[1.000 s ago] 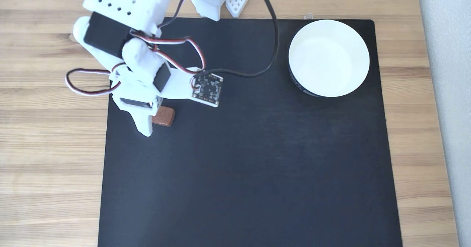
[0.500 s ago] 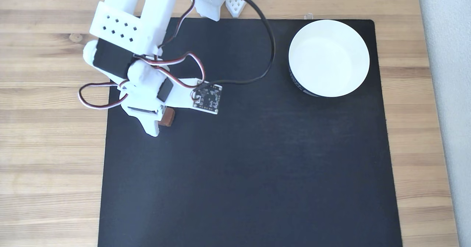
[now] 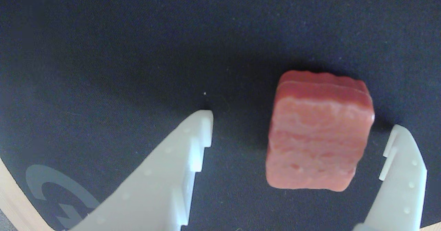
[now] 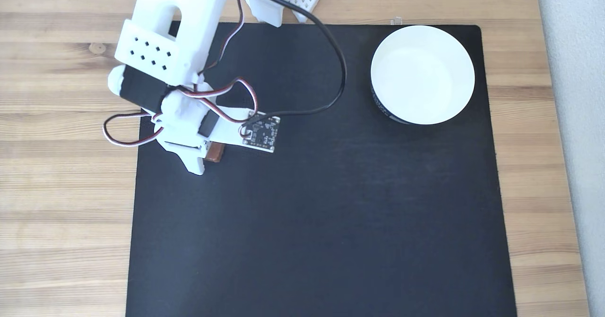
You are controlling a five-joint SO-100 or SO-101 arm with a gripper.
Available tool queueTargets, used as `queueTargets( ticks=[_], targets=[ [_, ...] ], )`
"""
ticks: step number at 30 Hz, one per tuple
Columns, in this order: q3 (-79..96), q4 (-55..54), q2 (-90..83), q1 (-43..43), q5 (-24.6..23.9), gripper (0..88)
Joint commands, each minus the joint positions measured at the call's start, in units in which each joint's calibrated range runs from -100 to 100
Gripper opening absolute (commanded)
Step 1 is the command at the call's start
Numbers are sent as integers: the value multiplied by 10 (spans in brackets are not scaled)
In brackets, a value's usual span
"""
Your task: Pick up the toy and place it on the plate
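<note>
Gripper (image 3: pixel 299 127): I am seeing its jaws standing apart, straddling the toy without touching it.
Toy (image 3: pixel 318 134): it is lying on the black mat (image 3: pixel 103 52), nearer the right finger (image 3: pixel 401 176) in the wrist view.
Plate (image 4: pixel 422 74): it is sitting at the mat's far right corner in the fixed view, well apart from the toy (image 4: pixel 215 152).

Claw (image 3: pixel 299 127) agape, toy (image 3: pixel 318 134) between fingers, untouched.

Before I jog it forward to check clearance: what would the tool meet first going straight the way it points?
Probably the black mat; the toy sits between the open tool fingers, nearer the right one.
</note>
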Motion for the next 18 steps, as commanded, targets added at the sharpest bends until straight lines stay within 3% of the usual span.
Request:
queueTargets(
  ticks=[1, 6, 11, 18],
  targets=[
    [-16, 3, 1, 5, -2, 349],
    [-24, 2, 1, 5, -4, 234],
    [-24, -4, 1, 5, -23, 35],
    [-24, -4, -5, 4, -31, 24]
  ],
)
